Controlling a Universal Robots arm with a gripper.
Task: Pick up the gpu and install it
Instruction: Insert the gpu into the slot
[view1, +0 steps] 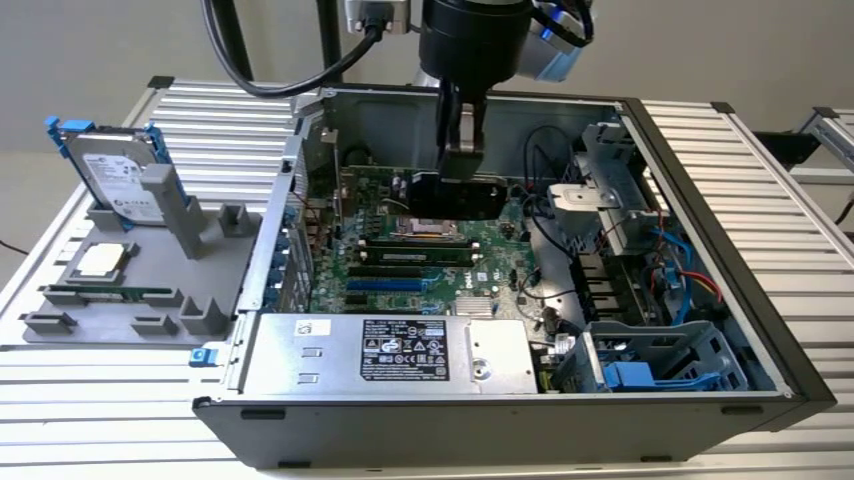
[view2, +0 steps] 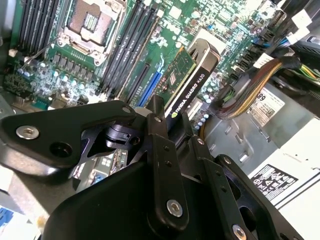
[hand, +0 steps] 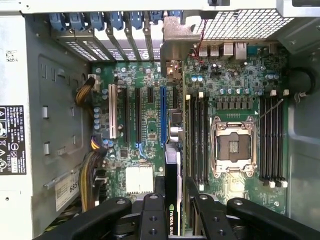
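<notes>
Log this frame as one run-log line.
phase: install | gripper: shut on gpu | gpu: held edge-on above motherboard, inside open computer case | seated: not yet

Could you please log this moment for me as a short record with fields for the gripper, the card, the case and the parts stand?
gripper: the gripper is shut on the gpu, inside the open computer case
gpu position: held on edge above the motherboard, over the blue slot, not seated
cpu socket: the cpu socket is empty
parts stand: the grey stand on the exterior view's left holds the hard drive upright and the memory stick
</notes>
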